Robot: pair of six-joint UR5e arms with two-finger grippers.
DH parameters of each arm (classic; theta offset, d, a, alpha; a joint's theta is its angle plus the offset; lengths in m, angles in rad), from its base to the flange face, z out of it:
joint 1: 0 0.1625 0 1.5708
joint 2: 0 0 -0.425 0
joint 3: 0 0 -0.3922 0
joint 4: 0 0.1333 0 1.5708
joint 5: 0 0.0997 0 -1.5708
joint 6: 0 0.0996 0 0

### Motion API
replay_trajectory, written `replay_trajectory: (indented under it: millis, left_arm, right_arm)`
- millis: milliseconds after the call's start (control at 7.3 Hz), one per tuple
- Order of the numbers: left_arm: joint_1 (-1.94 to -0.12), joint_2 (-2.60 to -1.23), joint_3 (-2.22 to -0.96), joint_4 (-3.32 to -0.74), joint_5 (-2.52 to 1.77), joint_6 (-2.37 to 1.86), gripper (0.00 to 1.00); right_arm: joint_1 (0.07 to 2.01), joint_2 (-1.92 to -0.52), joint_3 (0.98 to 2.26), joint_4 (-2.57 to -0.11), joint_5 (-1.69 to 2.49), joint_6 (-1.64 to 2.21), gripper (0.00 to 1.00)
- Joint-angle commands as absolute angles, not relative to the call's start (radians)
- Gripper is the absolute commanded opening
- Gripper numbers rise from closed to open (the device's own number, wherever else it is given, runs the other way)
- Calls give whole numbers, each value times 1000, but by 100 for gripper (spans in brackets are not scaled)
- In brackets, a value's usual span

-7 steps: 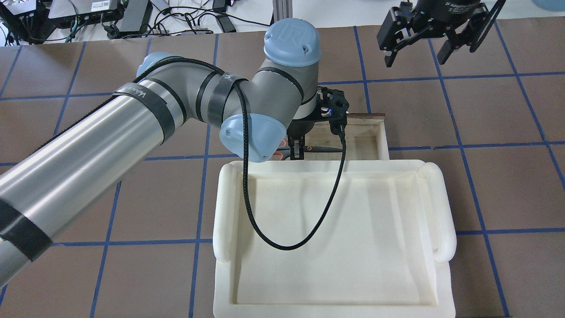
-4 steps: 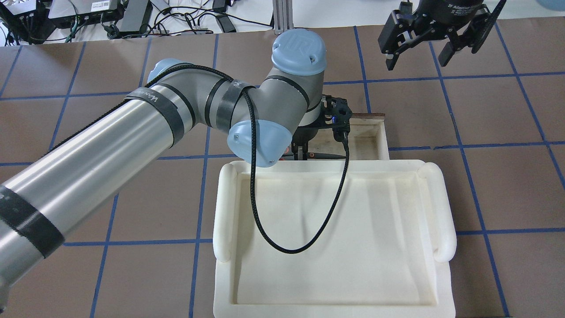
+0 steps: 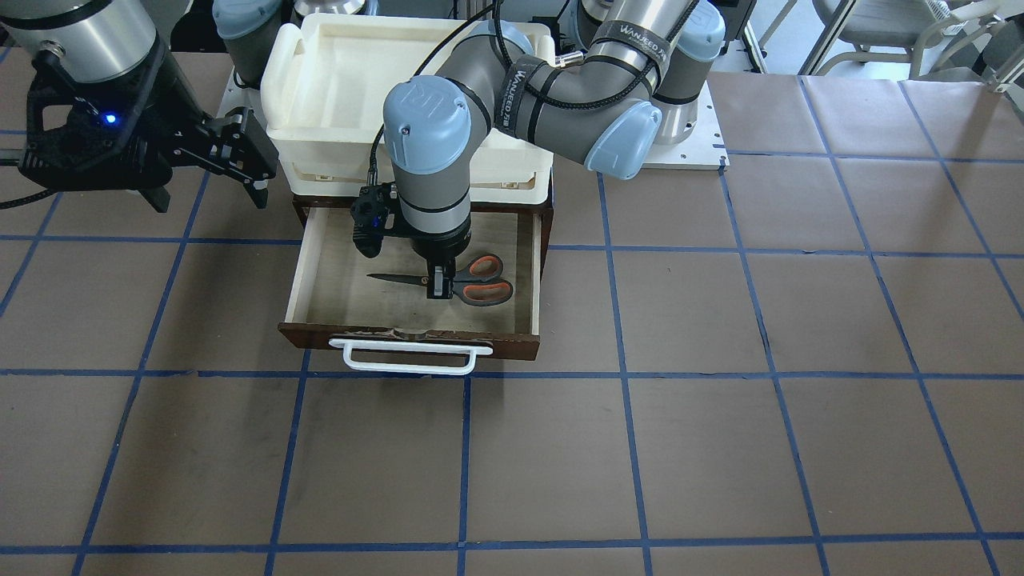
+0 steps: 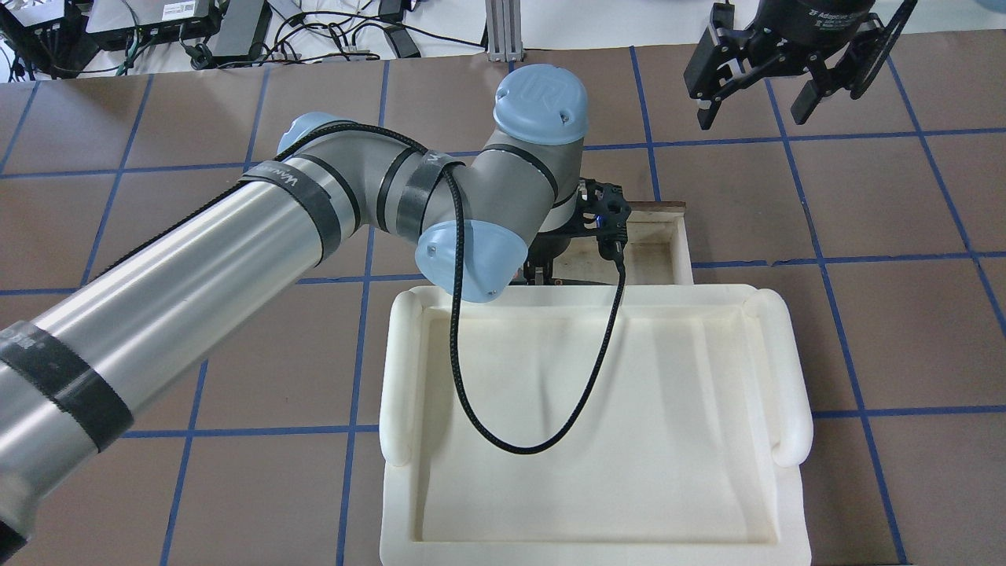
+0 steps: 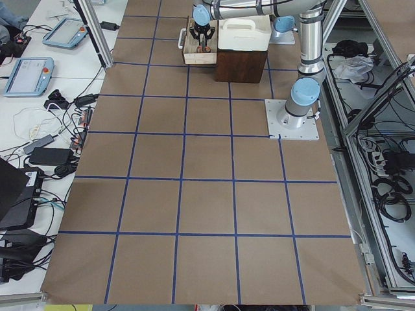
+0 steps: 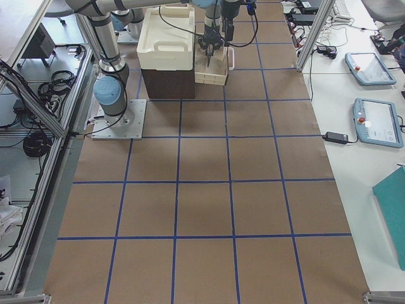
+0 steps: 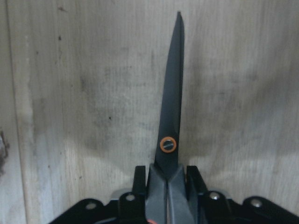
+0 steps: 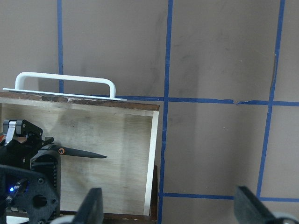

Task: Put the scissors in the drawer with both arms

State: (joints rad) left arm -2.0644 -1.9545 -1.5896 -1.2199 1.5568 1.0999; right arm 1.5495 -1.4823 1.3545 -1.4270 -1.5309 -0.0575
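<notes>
The scissors (image 3: 480,282), grey blades and orange-lined loops, are inside the open drawer (image 3: 416,338), low over its pale floor. My left gripper (image 3: 438,288) is shut on them just behind the pivot. The left wrist view shows the closed blades (image 7: 170,116) pointing away between my fingers (image 7: 194,175). In the overhead view only a blade tip (image 4: 585,281) shows behind the bin rim. My right gripper (image 4: 752,116) is open and empty, held above the table beside the drawer. Its wrist view shows the drawer (image 8: 117,182) and the scissors (image 8: 81,153).
A cream-white plastic bin (image 3: 288,48) stands on the dark cabinet behind the drawer and hides most of the drawer from overhead (image 4: 401,369). The white bar handle (image 3: 408,358) sticks out at the drawer's front. Brown table with blue tape lines lies all around.
My left wrist has shifted a little right and lowered over the drawer, so the scissors now sit deeper behind the bin rim. My right gripper has drifted slightly away, still open.
</notes>
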Motion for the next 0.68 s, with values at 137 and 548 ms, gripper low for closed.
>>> replay_trajectory:
  millis: [137, 548]
  left_arm:
    - [-2066, -1957, -1591, -1220, 1559, 1100, 11]
    - [-2066, -1956, -1591, -1213, 1559, 1100, 87]
  right_arm:
    - [1534, -1483, 1356, -1424, -1531, -15, 100]
    - [1536, -1485, 1356, -1422, -1532, -17, 100]
